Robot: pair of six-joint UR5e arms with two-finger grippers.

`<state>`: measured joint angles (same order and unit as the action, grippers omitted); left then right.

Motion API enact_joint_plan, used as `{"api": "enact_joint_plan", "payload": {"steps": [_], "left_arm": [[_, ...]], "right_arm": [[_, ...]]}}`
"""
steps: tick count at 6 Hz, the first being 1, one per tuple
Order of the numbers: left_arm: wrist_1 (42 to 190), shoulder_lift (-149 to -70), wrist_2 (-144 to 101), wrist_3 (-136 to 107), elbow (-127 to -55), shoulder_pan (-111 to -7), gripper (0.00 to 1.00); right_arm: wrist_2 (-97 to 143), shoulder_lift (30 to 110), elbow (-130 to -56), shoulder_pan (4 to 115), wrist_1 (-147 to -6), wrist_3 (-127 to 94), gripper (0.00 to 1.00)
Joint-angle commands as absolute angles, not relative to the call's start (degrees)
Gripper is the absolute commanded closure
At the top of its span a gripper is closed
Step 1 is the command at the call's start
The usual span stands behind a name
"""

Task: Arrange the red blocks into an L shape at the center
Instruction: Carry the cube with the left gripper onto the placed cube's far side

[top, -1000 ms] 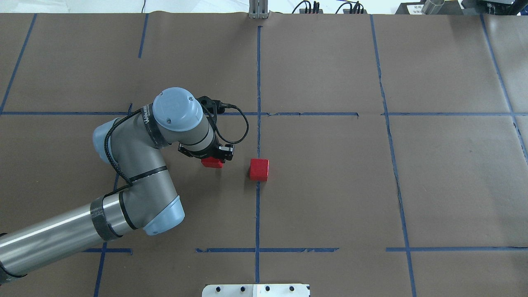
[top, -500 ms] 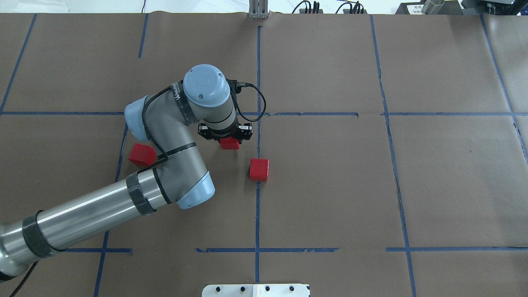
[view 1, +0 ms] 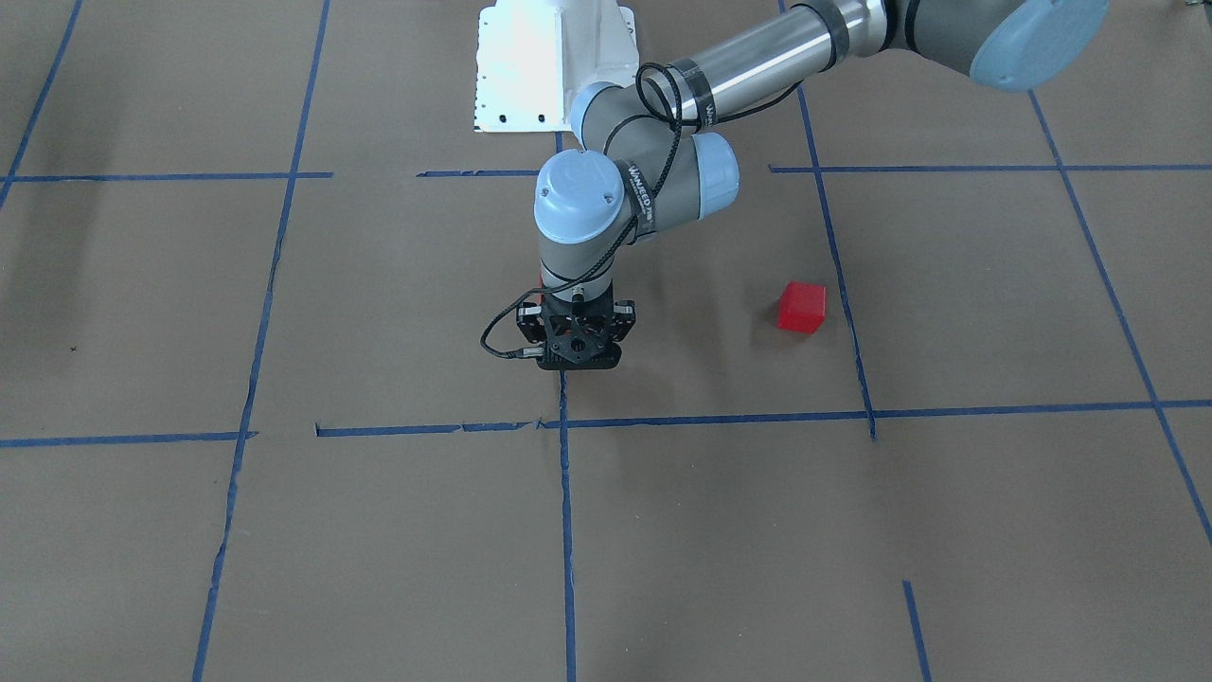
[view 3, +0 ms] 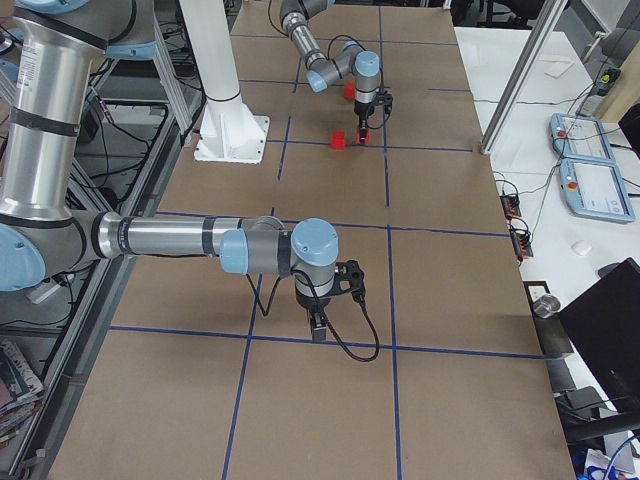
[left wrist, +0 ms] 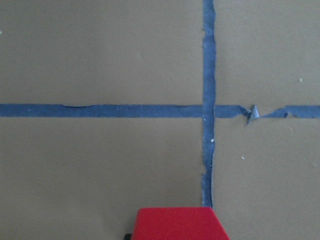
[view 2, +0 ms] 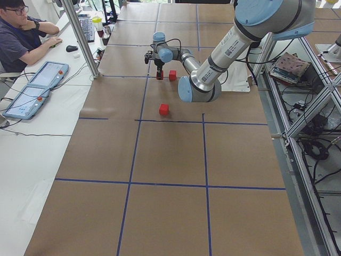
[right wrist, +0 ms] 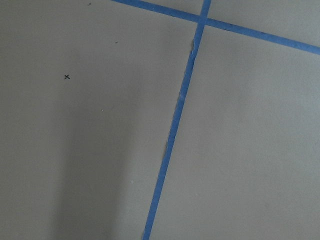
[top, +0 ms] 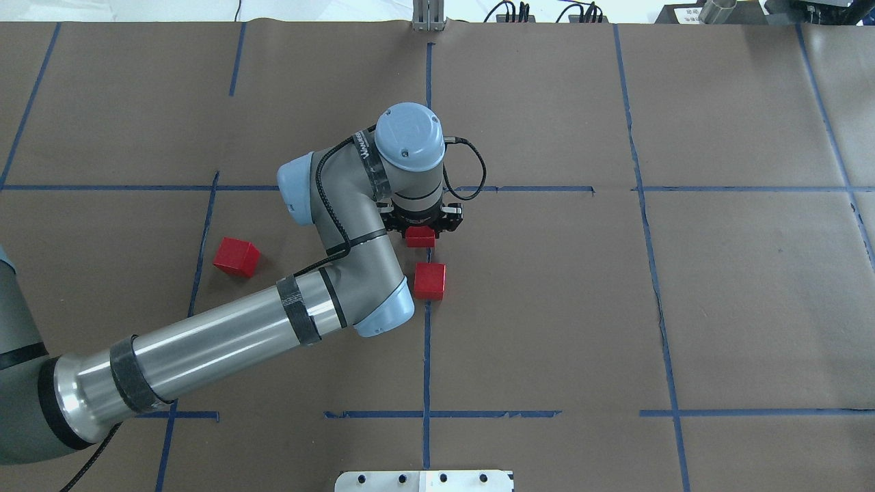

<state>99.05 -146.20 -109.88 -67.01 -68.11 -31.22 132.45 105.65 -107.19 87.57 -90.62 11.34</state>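
Note:
My left gripper (top: 421, 236) is shut on a red block (top: 420, 238) over the vertical blue tape line of the center (top: 533, 301). That block fills the bottom edge of the left wrist view (left wrist: 177, 223). A second red block (top: 429, 281) rests on the tape line just nearer the robot, a small gap from the held one. A third red block (top: 236, 257) lies apart on the left and also shows in the front-facing view (view 1: 801, 307). My right gripper (view 3: 318, 325) hangs low over bare paper far from the blocks; I cannot tell whether it is open or shut.
The white base plate (top: 424, 480) sits at the table's near edge. The left arm's forearm (top: 205, 348) stretches across the left half of the table. An operator (view 2: 21, 32) sits at a side desk with tablets.
My left gripper has carried its red block to the right, from left of the vertical tape line to over it. The arm's move uncovered the third block on the left.

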Motion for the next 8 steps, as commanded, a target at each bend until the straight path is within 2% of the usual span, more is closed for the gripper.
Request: {"api": "enact_joint_plan", "payload": {"steps": [1, 8], "left_arm": [[99.05, -146.6, -109.86, -66.8, -67.76, -30.15, 0.74], [98.26, -146.87, -110.21, -66.36, -67.94, -30.06, 0.74]], "right_arm": [[132.45, 105.64, -107.14, 87.63, -90.62, 11.34, 0.0], [132.45, 105.82, -107.14, 87.63, -90.62, 11.34, 0.0]]}}
